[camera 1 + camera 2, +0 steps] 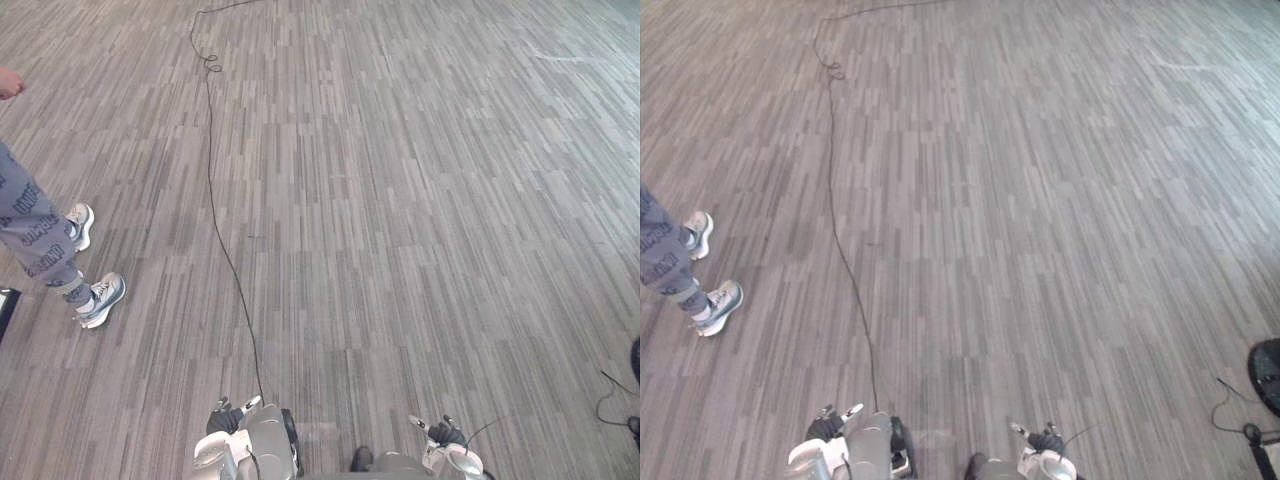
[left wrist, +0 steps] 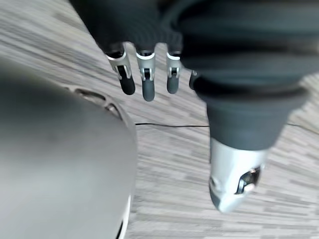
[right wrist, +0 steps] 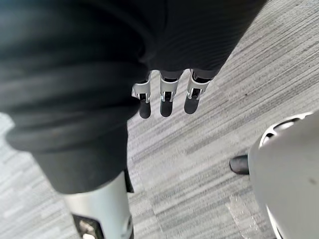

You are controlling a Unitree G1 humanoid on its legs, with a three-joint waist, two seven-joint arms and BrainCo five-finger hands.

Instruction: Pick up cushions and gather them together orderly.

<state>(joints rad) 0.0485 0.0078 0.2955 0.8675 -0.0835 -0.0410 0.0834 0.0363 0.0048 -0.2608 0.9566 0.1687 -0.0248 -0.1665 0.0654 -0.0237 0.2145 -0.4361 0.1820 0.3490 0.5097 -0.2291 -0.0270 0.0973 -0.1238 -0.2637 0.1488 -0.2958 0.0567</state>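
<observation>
Grey plank-pattern floor (image 1: 420, 200) with fine lengthwise streaks spreads across the whole scene; a person (image 1: 35, 235) in grey printed trousers stands at the robot's far left, seen from the thigh down, wearing white-and-grey sneakers (image 1: 100, 298) with both feet flat on the floor; a dark rounded object (image 1: 1268, 372) sits cut off at the far right edge, too little showing to tell what it is; left hand (image 2: 148, 84) hangs low by the robot's side above bare floor, fingers straight and apart, dark tips pointing down, holding nothing; right hand (image 3: 167, 99) hangs the same way on the other side, fingers straight, loosely spread, nothing in it, floor beneath.
</observation>
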